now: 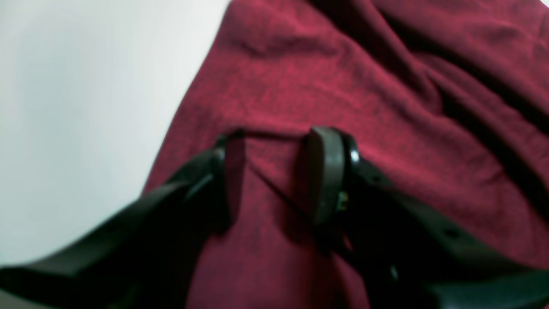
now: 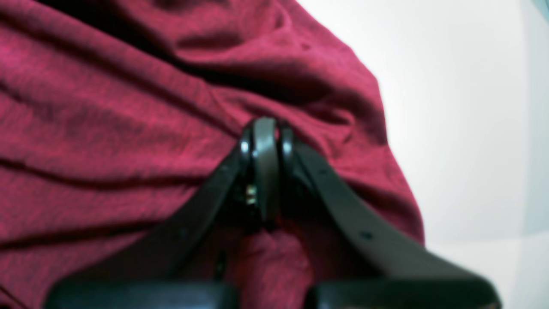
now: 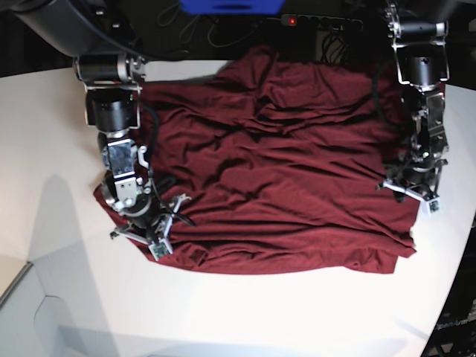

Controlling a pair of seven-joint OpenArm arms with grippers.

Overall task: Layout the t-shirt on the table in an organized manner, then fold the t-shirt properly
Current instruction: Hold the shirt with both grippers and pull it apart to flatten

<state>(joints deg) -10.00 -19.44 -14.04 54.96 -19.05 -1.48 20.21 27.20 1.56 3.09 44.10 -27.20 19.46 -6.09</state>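
Pinching maroon knit close to the right wrist camera, with the t-shirt point(image 3: 275, 163) lying spread but rumpled across the white table point(image 3: 67, 297).
Judging it soft, light, limp, best taken at edges or corners; right fingers point(image 2: 266, 128) pressing together on a fold, left fingers point(image 1: 326, 171) standing parted around cloth, grip unclear; seeing no containers.

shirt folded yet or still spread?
Spread, not folded: the t-shirt lies open across the table in one wrinkled layer, hem unturned.
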